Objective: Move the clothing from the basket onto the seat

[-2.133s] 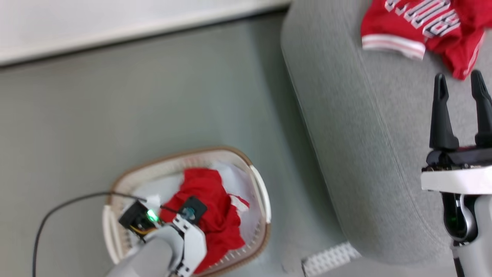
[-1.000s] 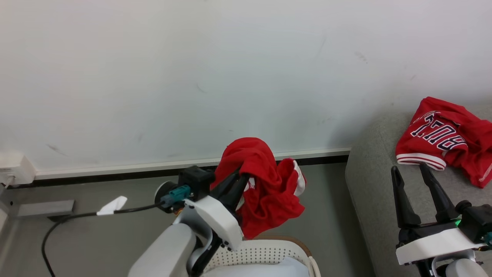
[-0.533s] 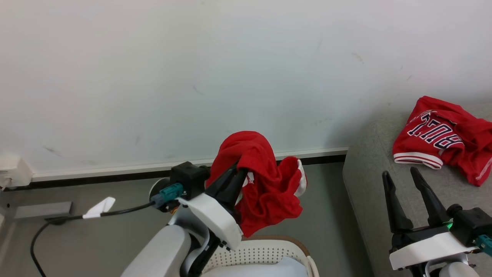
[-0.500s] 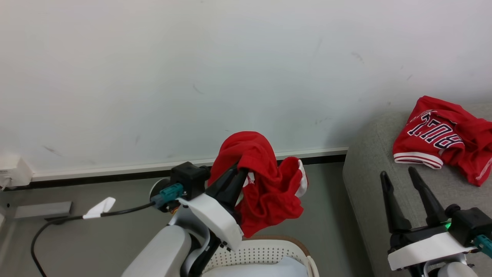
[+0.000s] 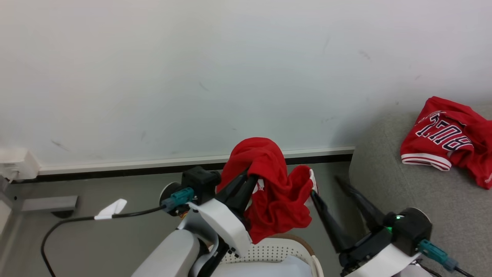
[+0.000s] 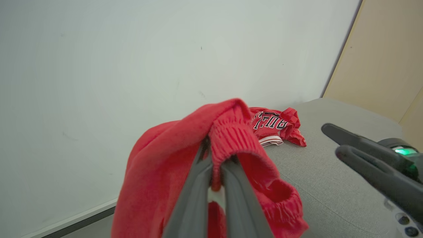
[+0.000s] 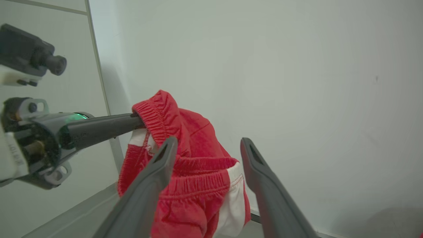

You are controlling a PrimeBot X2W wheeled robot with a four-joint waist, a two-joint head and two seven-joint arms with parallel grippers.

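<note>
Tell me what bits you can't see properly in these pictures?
Basket: the head view's bottom edge and the left arm hide its inside, so leftover clothes can't be told.
Left claw tips: buried in the red shorts, left wrist view.
Shirt on the seat: cut by the head view's right edge.
Right claw: touching the shorts or not, unclear.

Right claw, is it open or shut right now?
Open. The right claw shows its fingers wide apart, clamping nothing; the garment hangs from the left claw.
</note>
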